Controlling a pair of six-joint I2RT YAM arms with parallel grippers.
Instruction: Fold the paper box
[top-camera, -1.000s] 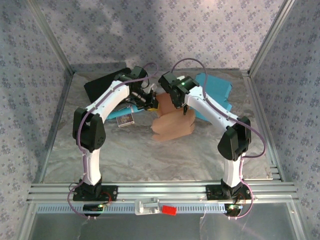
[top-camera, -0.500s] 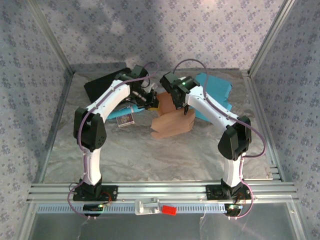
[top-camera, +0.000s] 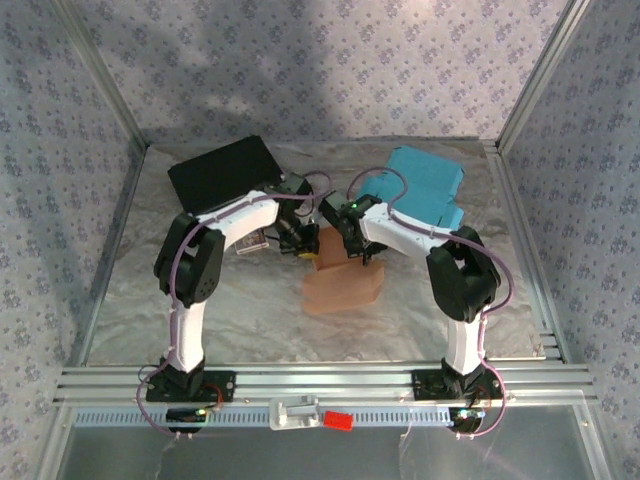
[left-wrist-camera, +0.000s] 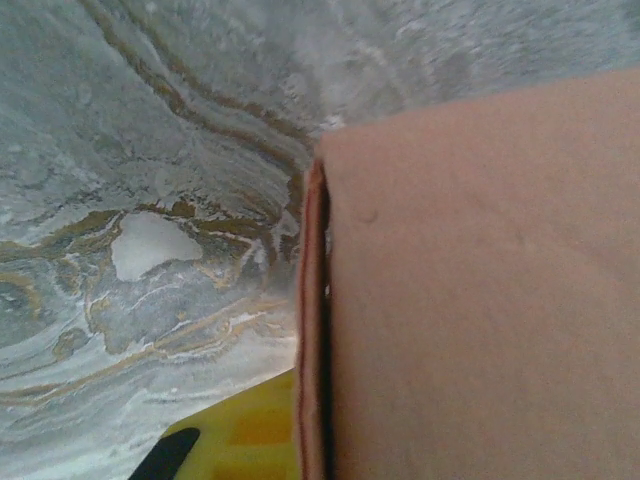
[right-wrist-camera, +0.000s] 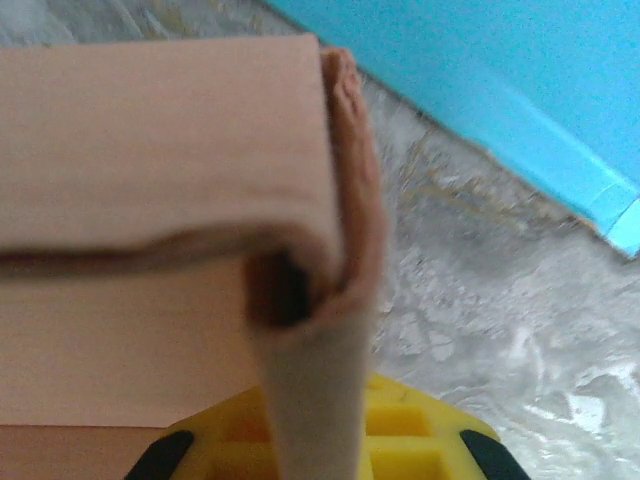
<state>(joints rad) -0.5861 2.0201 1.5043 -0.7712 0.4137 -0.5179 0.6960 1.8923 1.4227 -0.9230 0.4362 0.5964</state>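
The brown paper box (top-camera: 342, 281) lies partly folded at the table's middle. My left gripper (top-camera: 303, 246) is at its far left corner, my right gripper (top-camera: 358, 250) at its far right corner. In the left wrist view the box's wall (left-wrist-camera: 480, 290) covers the right half. Its doubled edge runs down into my left gripper (left-wrist-camera: 312, 455), beside a yellow finger (left-wrist-camera: 240, 430); the other finger is hidden behind the cardboard. In the right wrist view a curled flap (right-wrist-camera: 310, 380) of the box (right-wrist-camera: 150, 120) passes down between the yellow fingers (right-wrist-camera: 420, 440) of my right gripper (right-wrist-camera: 315, 445).
A black box (top-camera: 222, 172) lies at the back left and a blue box (top-camera: 425, 188) at the back right, its edge (right-wrist-camera: 480, 80) close behind the brown flap. A small card (top-camera: 250, 242) rests left of the left gripper. A grey marble pattern covers the table.
Both grippers have come down and toward the near side, bringing the brown box with them. The black and blue boxes behind now show more fully.
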